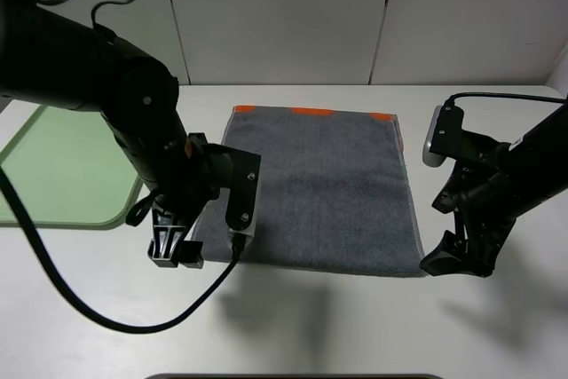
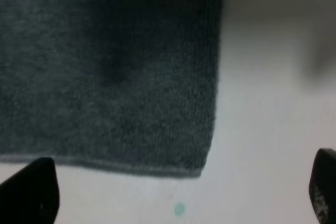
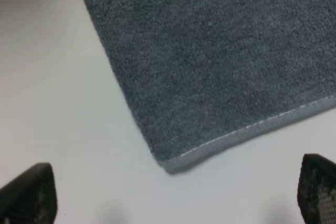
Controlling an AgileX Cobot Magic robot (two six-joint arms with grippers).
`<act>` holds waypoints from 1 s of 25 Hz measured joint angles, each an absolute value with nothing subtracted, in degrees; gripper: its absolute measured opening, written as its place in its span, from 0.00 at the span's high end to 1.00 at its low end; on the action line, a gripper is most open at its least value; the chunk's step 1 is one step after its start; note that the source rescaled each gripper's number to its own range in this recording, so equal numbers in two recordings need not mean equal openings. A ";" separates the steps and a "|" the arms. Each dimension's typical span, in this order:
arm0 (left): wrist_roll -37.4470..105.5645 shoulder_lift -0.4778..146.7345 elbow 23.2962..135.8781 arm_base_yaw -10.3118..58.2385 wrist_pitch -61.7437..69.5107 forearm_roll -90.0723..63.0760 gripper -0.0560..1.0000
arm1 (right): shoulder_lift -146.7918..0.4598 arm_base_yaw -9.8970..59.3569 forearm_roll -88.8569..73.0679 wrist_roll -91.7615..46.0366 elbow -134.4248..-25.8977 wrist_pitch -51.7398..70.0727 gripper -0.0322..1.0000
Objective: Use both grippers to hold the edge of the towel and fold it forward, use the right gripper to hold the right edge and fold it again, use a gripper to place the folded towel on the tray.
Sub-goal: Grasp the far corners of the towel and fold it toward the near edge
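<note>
Viewing white matte surface (image 1: 355,335) running back to pale grey panelled wall (image 1: 275,15). Vertical seams (image 1: 383,15) dividing the panels. Lighting coming from overhead, throwing soft shadows (image 1: 275,308) forward across surface. Noting small teal dot (image 2: 179,209) on surface.

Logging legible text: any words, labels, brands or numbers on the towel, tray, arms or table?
No readable text in any view.
The towel shows only orange patches at its far edge, no lettering.
The tray is plain green.
The pale panel on the right arm is too blurred to tell.
The teal dot on the table is no character.
</note>
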State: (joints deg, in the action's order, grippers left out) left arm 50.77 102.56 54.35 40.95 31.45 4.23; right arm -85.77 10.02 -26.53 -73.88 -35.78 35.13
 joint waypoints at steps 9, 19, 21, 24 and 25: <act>50.83 108.98 54.35 40.95 27.95 10.39 0.04 | -85.77 10.02 -27.19 -73.88 -35.78 34.70 0.00; 50.90 111.99 54.46 40.95 24.61 13.21 0.04 | -85.77 10.02 -28.13 -73.88 -35.78 34.50 0.00; 51.16 112.39 54.76 40.95 24.56 13.29 0.04 | -85.77 10.02 -28.20 -73.88 -35.78 34.50 0.00; 51.23 112.76 55.03 40.95 24.89 13.29 0.05 | -85.77 10.02 -28.20 -73.88 -35.78 34.50 0.00; 51.27 112.82 55.08 40.95 24.93 13.51 0.05 | -85.77 10.02 -28.24 -73.88 -35.78 34.50 0.00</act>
